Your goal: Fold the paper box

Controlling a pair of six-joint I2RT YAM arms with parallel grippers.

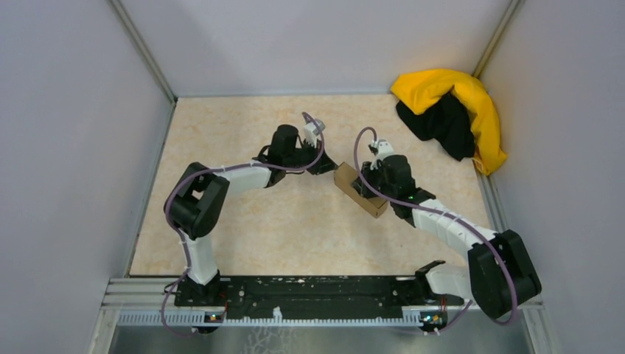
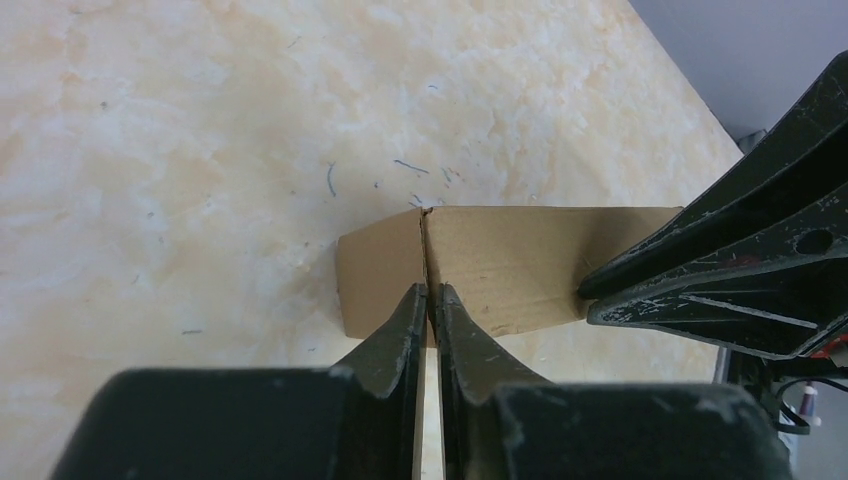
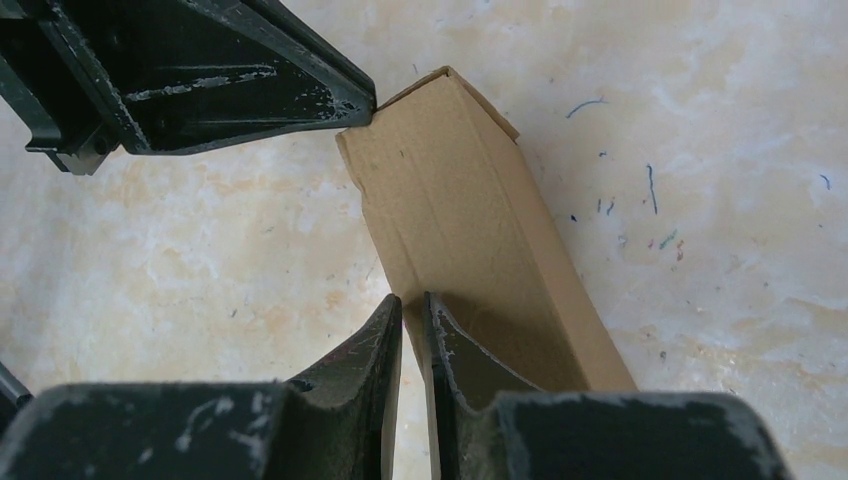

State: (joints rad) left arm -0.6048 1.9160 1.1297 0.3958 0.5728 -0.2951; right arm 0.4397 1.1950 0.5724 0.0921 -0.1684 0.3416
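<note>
place: robot lab cell | cues: grey panel walls (image 1: 59,110); aluminium frame (image 1: 144,51)

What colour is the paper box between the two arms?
The paper box is plain brown cardboard, unprinted; best seen in the right wrist view.

Left arm (image 1: 221,181) bows out wide, elbow high, wrist turned inward. Left gripper (image 1: 325,167) points right, fingers (image 2: 395,340) pinched to a sliver. The right arm (image 1: 451,223) mirrors it. Right gripper (image 1: 363,193) angles left, its fingers (image 3: 465,360) just as tight. The two sets of tips are near each other, not touching.
</note>
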